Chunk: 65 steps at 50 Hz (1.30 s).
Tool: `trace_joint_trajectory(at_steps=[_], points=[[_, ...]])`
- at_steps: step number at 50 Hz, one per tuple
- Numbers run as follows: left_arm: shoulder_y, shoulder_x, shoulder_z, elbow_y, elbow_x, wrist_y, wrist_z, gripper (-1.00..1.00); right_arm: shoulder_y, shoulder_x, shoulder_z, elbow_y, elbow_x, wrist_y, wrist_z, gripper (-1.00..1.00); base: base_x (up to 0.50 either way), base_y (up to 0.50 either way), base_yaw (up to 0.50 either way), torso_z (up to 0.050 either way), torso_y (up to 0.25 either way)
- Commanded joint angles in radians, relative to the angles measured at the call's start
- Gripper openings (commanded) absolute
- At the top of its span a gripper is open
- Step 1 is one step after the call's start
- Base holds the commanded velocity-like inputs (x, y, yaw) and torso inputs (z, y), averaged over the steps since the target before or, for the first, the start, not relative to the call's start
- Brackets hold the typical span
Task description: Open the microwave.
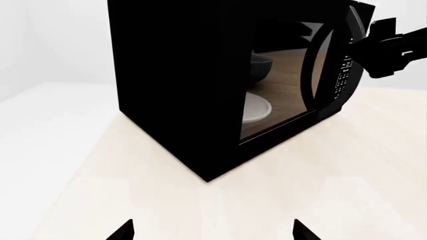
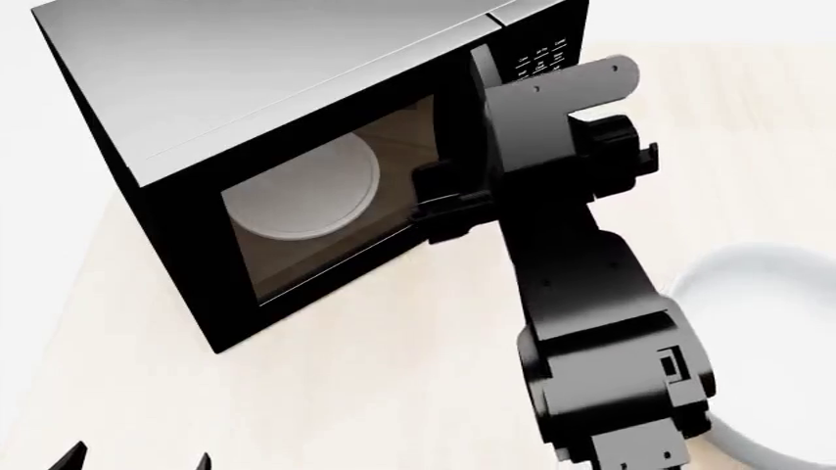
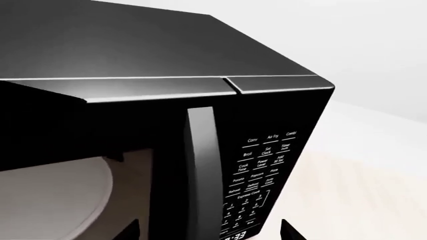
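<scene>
Head view: I see my right gripper at the front of the microwave, at the right edge of the door glass, next to the vertical handle. Its fingertips are dark against the dark door, so I cannot tell whether the jaws are parted or closed, nor whether they touch the handle. The right arm runs from the lower right of the view up to that point and covers the lower part of the keypad.

Right wrist view: the handle stands upright just beside the white-lettered keypad. Two fingertips show at the picture's edge, set well apart, with the handle and the keypad's lower rows between them.

Left wrist view: my left gripper shows only two tips with a wide gap, held over bare tabletop short of the microwave's near corner. Open table lies between the tips and that corner.

The microwave sits on the light wooden table, angled to the table edge. The white turntable plate is visible through the door window. A dark bowl appears in the door glass in the left wrist view. A white round dish lies right of the right arm, partly hidden by it.
</scene>
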<state>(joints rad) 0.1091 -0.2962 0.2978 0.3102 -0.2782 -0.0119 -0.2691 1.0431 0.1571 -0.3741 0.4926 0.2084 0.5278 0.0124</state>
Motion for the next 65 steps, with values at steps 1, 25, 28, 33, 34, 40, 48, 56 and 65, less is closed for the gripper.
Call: trace_joint_trajectory(at_steps=[1, 25, 28, 33, 34, 40, 48, 56, 65], points=[[-0.001, -0.003, 0.004, -0.001, -0.001, 0.002, -0.004, 1.0, 0.045, -0.023, -0.021, 0.097, -0.005, -0.036, -0.017, 1.0, 0.0, 0.0, 0.0, 0.0, 0.0], [-0.005, -0.009, 0.009, -0.002, -0.008, 0.004, -0.011, 1.0, 0.148, -0.08, -0.041, 0.442, -0.019, -0.214, -0.046, 1.0, 0.0, 0.0, 0.0, 0.0, 0.0], [-0.004, -0.01, 0.011, -0.001, -0.008, 0.005, -0.012, 1.0, 0.176, -0.097, -0.042, 0.527, -0.019, -0.262, -0.054, 1.0, 0.0, 0.0, 0.0, 0.0, 0.0], [-0.003, -0.012, 0.012, -0.001, -0.009, 0.006, -0.014, 1.0, 0.199, -0.108, -0.046, 0.593, -0.018, -0.297, -0.06, 1.0, 0.0, 0.0, 0.0, 0.0, 0.0], [-0.003, -0.012, 0.012, 0.0, -0.009, 0.006, -0.014, 1.0, 0.203, -0.111, -0.045, 0.612, -0.016, -0.309, -0.061, 1.0, 0.0, 0.0, 0.0, 0.0, 0.0], [-0.004, -0.014, 0.014, 0.0, -0.01, 0.006, -0.016, 1.0, 0.226, -0.121, -0.047, 0.697, -0.008, -0.361, -0.068, 1.0, 0.0, 0.0, 0.0, 0.0, 0.0], [-0.002, -0.016, 0.017, 0.003, -0.01, 0.008, -0.018, 1.0, 0.155, -0.085, -0.054, 0.506, 0.008, -0.265, -0.046, -1.0, 0.0, 0.0, 0.0, 0.0, 0.0], [-0.005, -0.018, 0.016, 0.001, -0.015, 0.008, -0.02, 1.0, 0.076, -0.042, -0.055, 0.299, 0.027, -0.162, -0.02, -1.0, 0.0, 0.0, 0.0, 0.0, 0.0], [-0.005, -0.021, 0.019, 0.002, -0.016, 0.009, -0.024, 1.0, 0.004, -0.002, -0.054, 0.113, 0.048, -0.076, 0.005, -1.0, 0.0, 0.0, 0.0, 0.0, 0.0]])
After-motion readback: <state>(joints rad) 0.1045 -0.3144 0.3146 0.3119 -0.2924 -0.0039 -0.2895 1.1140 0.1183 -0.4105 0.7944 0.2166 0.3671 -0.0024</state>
